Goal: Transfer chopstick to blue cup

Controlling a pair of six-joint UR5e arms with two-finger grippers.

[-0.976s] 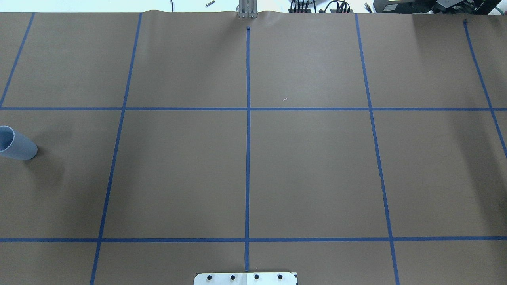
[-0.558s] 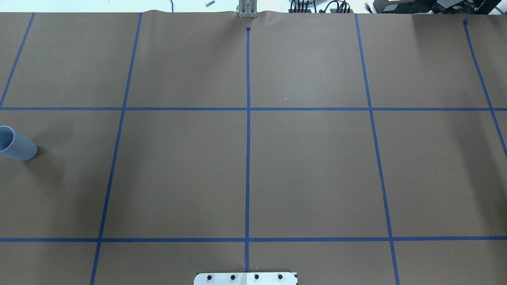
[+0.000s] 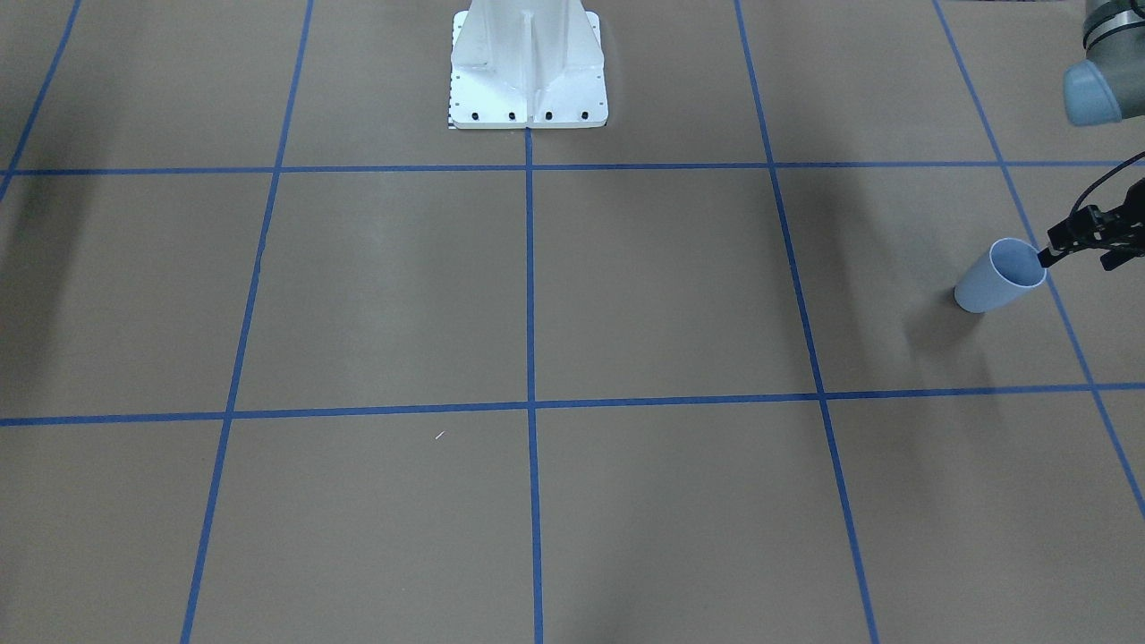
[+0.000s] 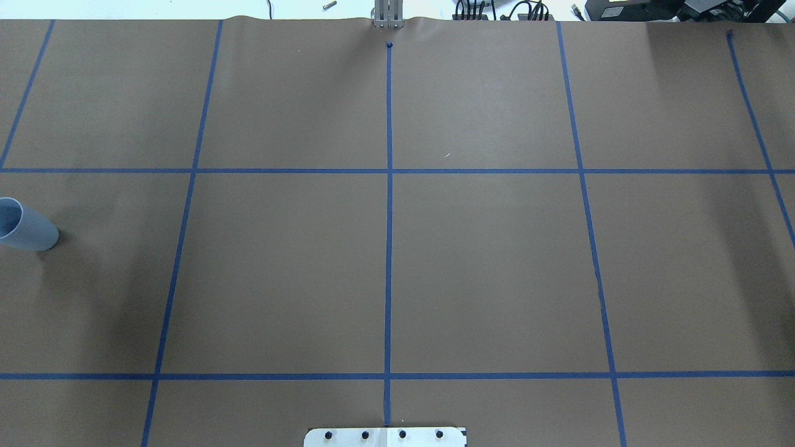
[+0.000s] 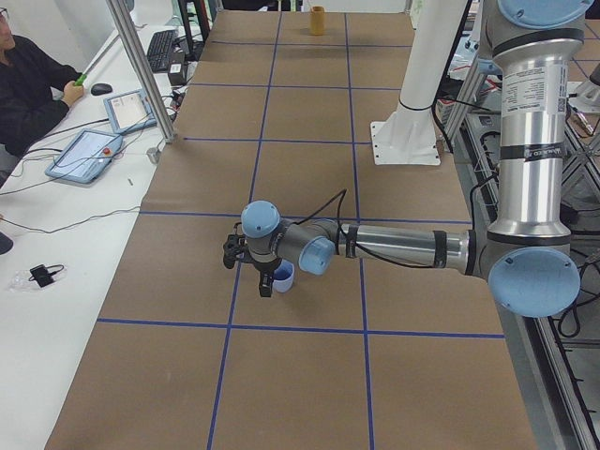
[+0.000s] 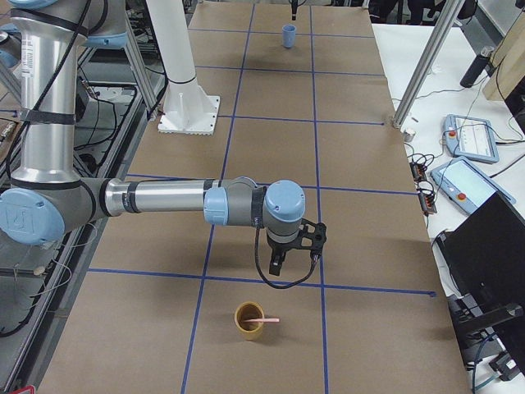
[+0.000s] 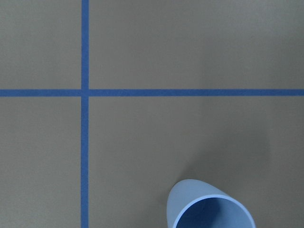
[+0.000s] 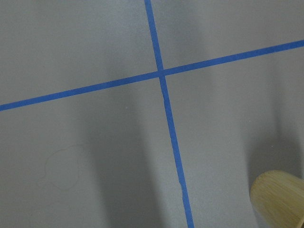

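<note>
A light blue plastic cup (image 4: 28,226) is standing upright, mouth up, on the brown paper-covered desk (image 4: 497,267), which is marked into squares with blue tape. The cup is sitting toward the desk's left end, about midway between the robot's edge and the operators' edge.

The left gripper (image 3: 1078,255) is hanging just beside the cup's rim, on the side toward the desk's left end. In the front-facing view one dark finger (image 3: 1044,258) is overlapping the rim, but I cannot tell whether it is touching. The two fingers are standing apart with nothing between them. The left wrist view is looking straight down, catching the cup's mouth at its lower edge.

The thin pink chopstick (image 6: 264,319) is lying in a short tan wooden cup (image 6: 248,322). One end is resting inside and the other is poking out over the rim toward the operators' edge. That cup is standing near the desk's right end, well apart from the blue one.

The right gripper (image 6: 289,256) is pointing down at the desk near the wooden cup, on the side toward the desk's middle, and is not touching it. Its fingers are standing wide apart with nothing between them. The right wrist view is catching mostly the wooden cup's outer side in its lower right corner.
</note>
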